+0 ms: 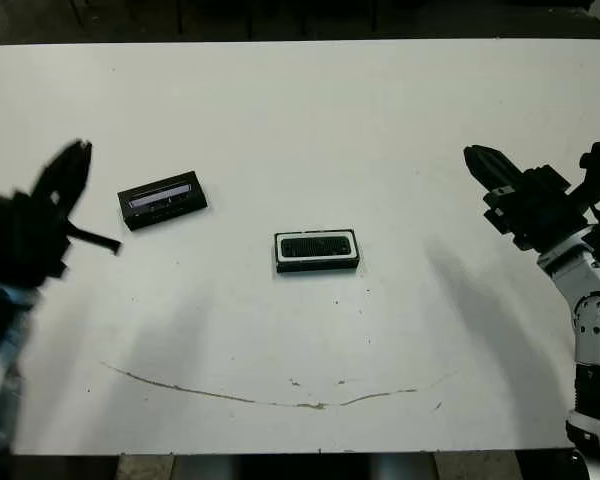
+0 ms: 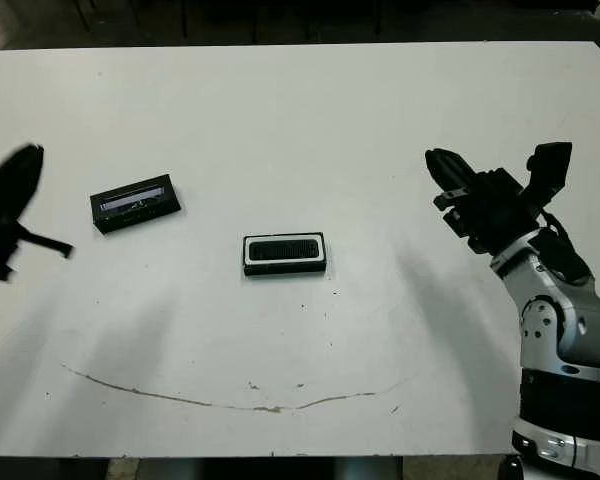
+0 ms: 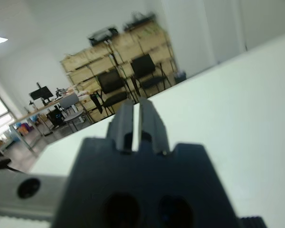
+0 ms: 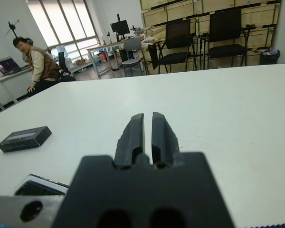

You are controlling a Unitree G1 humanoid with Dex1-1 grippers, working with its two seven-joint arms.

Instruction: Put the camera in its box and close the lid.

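Observation:
The box (image 1: 279,252), a shallow black tray with a white lining, lies mid-table. The camera (image 1: 316,247), a slim black textured bar, rests inside it. The lid (image 1: 162,199), a flat black panel with a pale strip, lies apart on the table to the box's left. My left gripper (image 1: 76,155) hovers blurred at the table's left edge, beside the lid; its fingers (image 3: 126,118) are shut on nothing. My right gripper (image 1: 477,160) hangs at the far right, shut and empty, well away from the box. The right wrist view shows the lid (image 4: 24,138) and a corner of the box (image 4: 40,186).
A thin brown scuff line (image 1: 280,402) runs across the table near its front edge. In the right wrist view a person (image 4: 35,64) sits at a desk beyond the table, with chairs and shelves behind.

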